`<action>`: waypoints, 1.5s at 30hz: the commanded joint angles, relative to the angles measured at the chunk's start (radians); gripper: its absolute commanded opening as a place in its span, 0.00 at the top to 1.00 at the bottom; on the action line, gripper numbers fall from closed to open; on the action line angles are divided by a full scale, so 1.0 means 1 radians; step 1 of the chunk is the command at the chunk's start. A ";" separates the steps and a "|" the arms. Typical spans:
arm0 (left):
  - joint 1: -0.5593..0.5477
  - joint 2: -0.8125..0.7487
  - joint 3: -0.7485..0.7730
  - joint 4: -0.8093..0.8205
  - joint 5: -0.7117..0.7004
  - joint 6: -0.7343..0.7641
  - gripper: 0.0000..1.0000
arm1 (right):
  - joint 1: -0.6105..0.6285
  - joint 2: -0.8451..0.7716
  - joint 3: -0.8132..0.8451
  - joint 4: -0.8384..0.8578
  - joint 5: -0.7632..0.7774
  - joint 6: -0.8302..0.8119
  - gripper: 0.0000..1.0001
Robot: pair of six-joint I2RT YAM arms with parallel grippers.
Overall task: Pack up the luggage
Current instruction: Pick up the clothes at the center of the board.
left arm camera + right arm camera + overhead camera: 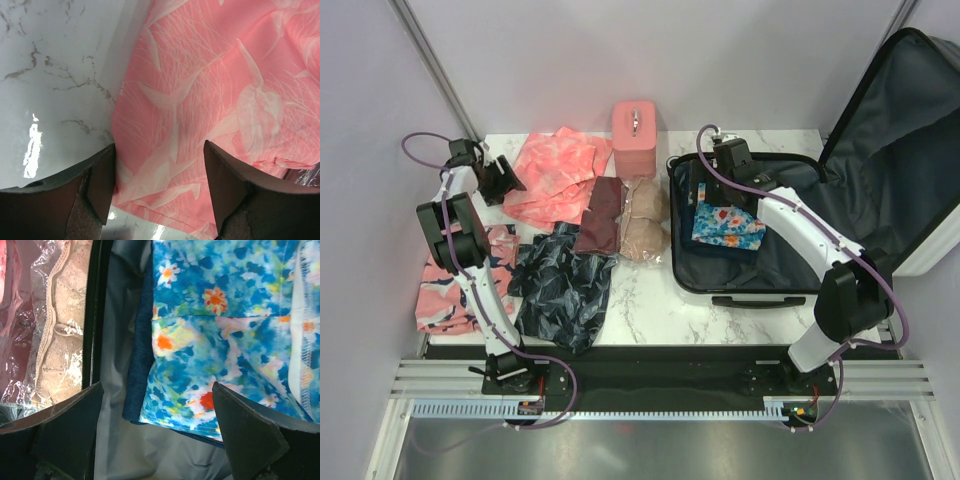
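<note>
Pink bird-print cloth (pixel 200 100), far left on the marble table (pixel 50 75), has its edge between the parted jaws of the left gripper (pixel 159 170). A good close pinches that edge low, without scraping the stone. At right the luggage (pixel 750 292) lies open, with the right gripper (pixel 157 410) wide and empty above the floral garment (pixel 225 340) inside.

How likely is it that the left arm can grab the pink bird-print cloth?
Probably yes: its open pincer hangs right over the edge of the pink cloth, with nothing between them.
</note>
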 commanded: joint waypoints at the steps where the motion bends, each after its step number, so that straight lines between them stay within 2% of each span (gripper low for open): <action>1: -0.011 0.030 -0.038 -0.014 0.056 0.027 0.26 | 0.018 0.010 0.056 0.007 0.006 0.014 0.02; 6: -0.021 0.027 -0.063 -0.016 0.076 0.017 0.31 | 0.041 0.027 0.070 0.005 0.010 0.008 0.02; 9: -0.031 0.013 -0.083 -0.014 0.082 0.014 0.45 | 0.065 0.046 0.090 0.008 0.013 0.001 0.02; 10: -0.031 0.010 -0.083 -0.013 0.100 0.011 0.61 | 0.071 0.059 0.096 0.010 0.012 -0.003 0.02; 12: -0.032 -0.006 -0.087 -0.013 0.109 -0.002 0.79 | 0.091 0.076 0.119 0.011 0.012 -0.008 0.02; 13: -0.031 -0.013 -0.091 -0.014 0.119 -0.011 0.98 | 0.100 0.096 0.142 0.014 0.007 -0.014 0.02; 24: -0.031 -0.210 -0.107 -0.011 0.175 -0.095 0.98 | 0.168 0.276 0.341 0.053 -0.100 0.009 0.02; 31: -0.031 -0.288 -0.110 -0.011 0.235 -0.158 0.98 | 0.196 0.411 0.459 0.115 -0.249 0.089 0.02; 40: -0.032 -0.355 -0.101 0.010 0.289 -0.264 0.98 | 0.211 0.487 0.446 0.322 -0.460 0.292 0.02; 45: -0.031 -0.394 -0.103 0.023 0.309 -0.301 0.98 | 0.217 0.536 0.465 0.425 -0.497 0.373 0.02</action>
